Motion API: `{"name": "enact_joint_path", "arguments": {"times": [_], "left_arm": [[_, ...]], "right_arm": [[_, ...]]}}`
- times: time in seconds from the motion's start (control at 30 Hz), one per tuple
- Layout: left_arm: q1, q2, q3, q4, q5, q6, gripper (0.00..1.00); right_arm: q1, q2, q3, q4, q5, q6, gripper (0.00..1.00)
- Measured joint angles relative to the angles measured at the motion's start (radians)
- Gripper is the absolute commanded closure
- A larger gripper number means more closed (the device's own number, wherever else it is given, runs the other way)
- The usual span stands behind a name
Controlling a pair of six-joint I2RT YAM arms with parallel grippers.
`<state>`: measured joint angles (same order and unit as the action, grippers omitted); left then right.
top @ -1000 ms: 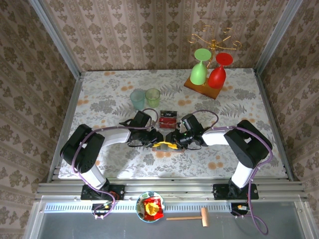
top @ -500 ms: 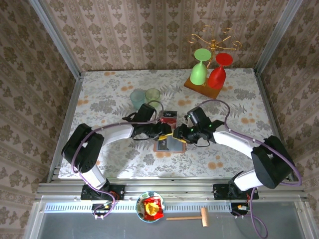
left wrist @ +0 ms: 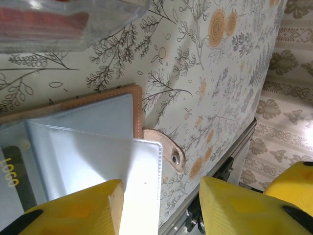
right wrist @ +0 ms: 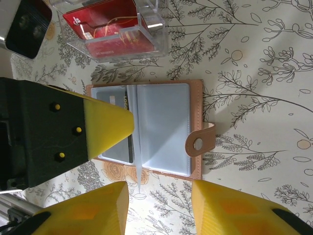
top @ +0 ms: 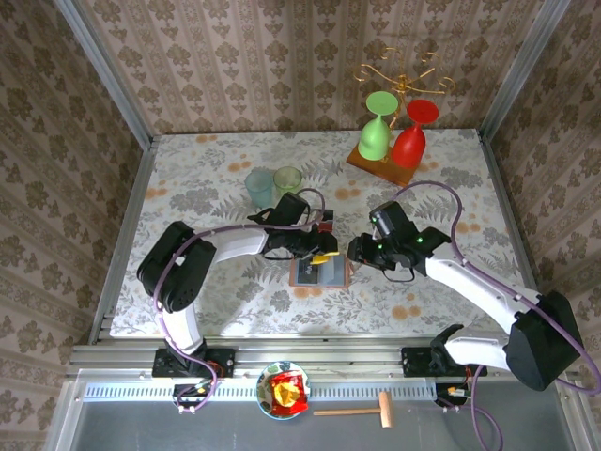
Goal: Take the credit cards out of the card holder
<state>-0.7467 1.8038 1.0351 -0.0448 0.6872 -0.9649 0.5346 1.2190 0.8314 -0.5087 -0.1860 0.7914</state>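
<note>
A quick head count.
One card holder (top: pixel 324 275), two tumblers (top: pixel 259 186), two goblets (top: pixel 374 141), one wooden board (top: pixel 394 174), one mallet (top: pixel 362 410), one snack packet (top: pixel 286 391).

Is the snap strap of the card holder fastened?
No, the card holder lies open on the table and its strap sticks out free at the side.

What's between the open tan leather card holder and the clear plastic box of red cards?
Only bare floral tablecloth. The right wrist view shows the tan leather card holder and the clear plastic box apart.
</note>
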Motion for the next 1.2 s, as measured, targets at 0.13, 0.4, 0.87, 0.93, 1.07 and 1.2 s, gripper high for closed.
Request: {"name": "enact_joint_path", "arguments": {"times": [0.13,0.4,0.87,0.93,1.07,1.2], "left_arm": [[0.000,0.000,0.001,0.010,0.008,0.000,0.54],[0.000,0.005,0.000,0.039,0.021,0.000,0.53],[0.003,0.026,-0.042,0.082,0.034,0.001,0.56],[0.009,0.004,-0.059,0.077,0.029,0.006,0.56],[0.040,-0.072,-0.104,0.064,0.013,0.024,0.57],[0.078,-0.138,-0.156,0.048,-0.009,0.043,0.57]], "right_arm": [[0.000,0.000,0.000,0.010,-0.005,0.009,0.63],[0.000,0.034,0.000,0.057,-0.035,0.043,0.64],[0.020,0.077,0.000,0.088,-0.066,0.068,0.66],[0.031,0.105,0.000,0.107,-0.078,0.076,0.67],[0.056,0.175,0.013,0.133,-0.098,0.088,0.68],[0.078,0.252,0.047,0.168,-0.115,0.102,0.68]]}}
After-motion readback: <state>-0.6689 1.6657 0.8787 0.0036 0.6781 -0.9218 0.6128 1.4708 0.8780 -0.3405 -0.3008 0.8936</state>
